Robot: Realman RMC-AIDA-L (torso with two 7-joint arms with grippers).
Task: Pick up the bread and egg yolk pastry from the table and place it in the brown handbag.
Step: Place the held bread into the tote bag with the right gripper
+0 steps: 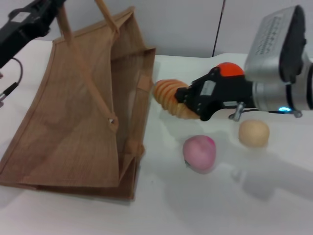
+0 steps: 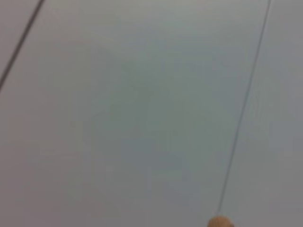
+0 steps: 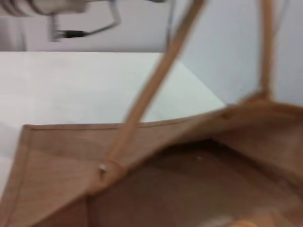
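Observation:
The brown handbag (image 1: 73, 122) stands tilted on the left of the table with its mouth facing right. My left gripper (image 1: 46, 14) is at the top left, shut on one tan handle (image 1: 63, 24) and holding it up. My right gripper (image 1: 185, 102) is shut on the ridged orange-and-tan bread (image 1: 168, 95), held well above the table right of the bag's mouth. The egg yolk pastry (image 1: 253, 133) lies on the table under my right arm. The right wrist view looks into the bag's opening (image 3: 199, 175); a sliver of bread (image 3: 246, 223) shows at its edge.
A pink ball (image 1: 199, 152) lies in front of the bread, left of the pastry. A round orange fruit (image 1: 230, 69) sits behind my right gripper. The white table (image 1: 205, 205) meets a pale wall at the back. The left wrist view shows the wall and a small tan bit at the bottom edge.

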